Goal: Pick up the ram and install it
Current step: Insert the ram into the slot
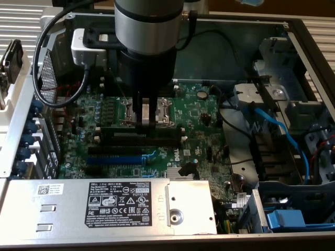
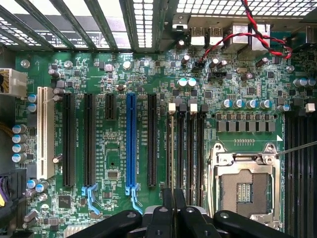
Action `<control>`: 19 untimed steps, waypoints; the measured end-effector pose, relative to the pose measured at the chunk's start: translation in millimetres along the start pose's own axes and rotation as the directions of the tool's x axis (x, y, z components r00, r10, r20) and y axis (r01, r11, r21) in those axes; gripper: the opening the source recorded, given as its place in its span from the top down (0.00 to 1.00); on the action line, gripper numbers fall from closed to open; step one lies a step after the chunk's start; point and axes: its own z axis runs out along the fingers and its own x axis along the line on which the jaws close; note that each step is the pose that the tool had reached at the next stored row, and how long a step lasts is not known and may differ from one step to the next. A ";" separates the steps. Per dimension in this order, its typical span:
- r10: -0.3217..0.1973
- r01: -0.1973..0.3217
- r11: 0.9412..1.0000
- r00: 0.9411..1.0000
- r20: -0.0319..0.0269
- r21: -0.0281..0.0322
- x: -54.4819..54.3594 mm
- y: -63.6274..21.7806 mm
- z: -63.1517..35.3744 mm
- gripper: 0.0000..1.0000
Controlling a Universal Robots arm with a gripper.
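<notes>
**Ram pinched at the memory slots, seating unclear**

The ram shows as a long dark strip just below the centre of the exterior view. It runs along the black memory slots, and I cannot tell whether it sits in one. My pincer is pressed together on its upper edge, near the middle. The CPU socket is just beside it on the motherboard.

I judge the risk to be alignment. If the stick is off the slot line or tilted end to end, pushing could jam one corner, flex the board, or make the stick slip between my fingers. A reversed notch or closed end latches would block it too.
</notes>
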 end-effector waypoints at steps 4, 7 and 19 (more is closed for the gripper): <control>0.000 0.000 1.000 1.000 0.000 0.000 0.0 0.0 0.4 0.88; 0.001 -0.001 1.000 1.000 0.000 0.000 0.0 0.0 0.6 0.88; 0.005 -0.005 1.000 1.000 -0.001 0.003 -2.3 1.9 1.1 0.88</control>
